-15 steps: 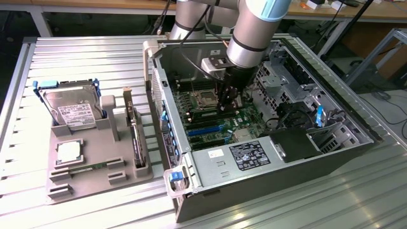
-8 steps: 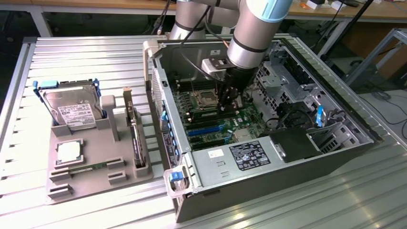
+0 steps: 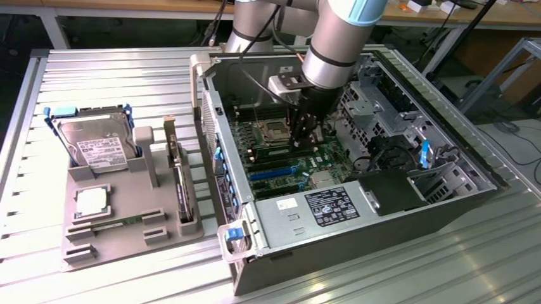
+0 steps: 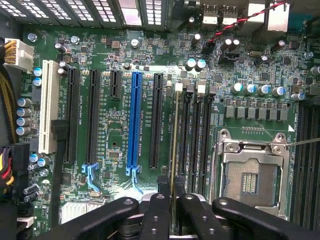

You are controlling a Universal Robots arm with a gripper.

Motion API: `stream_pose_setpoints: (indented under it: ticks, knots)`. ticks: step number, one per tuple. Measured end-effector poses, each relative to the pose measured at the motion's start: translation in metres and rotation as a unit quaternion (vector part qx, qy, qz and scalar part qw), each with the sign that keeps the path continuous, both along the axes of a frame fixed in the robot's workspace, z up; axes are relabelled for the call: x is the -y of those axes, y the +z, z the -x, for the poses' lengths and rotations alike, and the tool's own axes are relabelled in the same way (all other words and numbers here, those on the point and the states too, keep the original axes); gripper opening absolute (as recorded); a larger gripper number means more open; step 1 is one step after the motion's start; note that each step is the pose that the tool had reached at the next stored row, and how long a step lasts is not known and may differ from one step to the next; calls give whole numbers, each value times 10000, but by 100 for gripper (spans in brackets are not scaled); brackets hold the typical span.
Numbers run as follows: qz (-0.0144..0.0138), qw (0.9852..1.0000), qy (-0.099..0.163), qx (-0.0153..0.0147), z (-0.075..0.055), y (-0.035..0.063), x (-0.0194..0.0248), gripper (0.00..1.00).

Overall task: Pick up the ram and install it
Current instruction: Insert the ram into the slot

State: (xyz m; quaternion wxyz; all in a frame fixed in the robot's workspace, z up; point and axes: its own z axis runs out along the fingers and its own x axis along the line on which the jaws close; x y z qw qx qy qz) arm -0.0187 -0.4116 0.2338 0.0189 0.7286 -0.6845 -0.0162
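The ram [image 4: 174,135] appears edge-on as a thin green-gold line standing upright along the first memory slot, across the other dark slots from the empty processor socket [image 4: 250,175]. My gripper [image 4: 171,187] is shut on the stick's upper edge, one black finger [image 4: 161,200] on each side. In the exterior view, the gripper [image 3: 298,142] reaches straight down into the open computer case [image 3: 355,209], its tips just above the green motherboard [image 3: 325,158]. I cannot tell whether the stick is fully seated; the slot's white latch [image 4: 178,87] is at the far end.
A grey tray [image 3: 127,240] at the exterior view's left carries a hard drive [image 3: 93,142], a silver-topped processor [image 3: 91,201], an upright dark expansion card [image 3: 177,171] and a narrow green strip [image 3: 110,221]. Case walls, drive cages [image 3: 422,171] and cables surround the gripper.
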Motion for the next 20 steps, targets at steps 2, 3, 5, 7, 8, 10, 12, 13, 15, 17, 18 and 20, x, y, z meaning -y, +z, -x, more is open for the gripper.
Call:
stream_pose_setpoints:
  ticks: [2, 3, 5, 7, 8, 10, 12, 13, 15, 17, 18, 20]
  knots:
    - [0, 10000, -1, 0, 1, 0, -16, 13]
    - [0, 10000, 0, 0, 0, 0, -20, 13]
    - [0, 10000, 0, 0, 0, 0, -20, 13]
    - [-1, 10000, 0, 0, 0, -4, -21, 13]
    - [-1, 10000, 0, 0, 0, -9, -20, 13]
    - [0, 10000, 0, 0, 0, -8, -20, 13]
    - [-1, 10000, 0, 1, 0, -16, -21, 13]
    - [1, 10000, 0, 0, 0, -17, -20, 13]
    - [0, 10000, 0, 0, 0, -22, -20, 13]
    - [0, 10000, 2, 0, -3, -27, -20, 13]
    - [1, 10000, 2, 0, -3, -27, -20, 13]
    - [1, 10000, 2, 0, -3, -30, -20, 13]
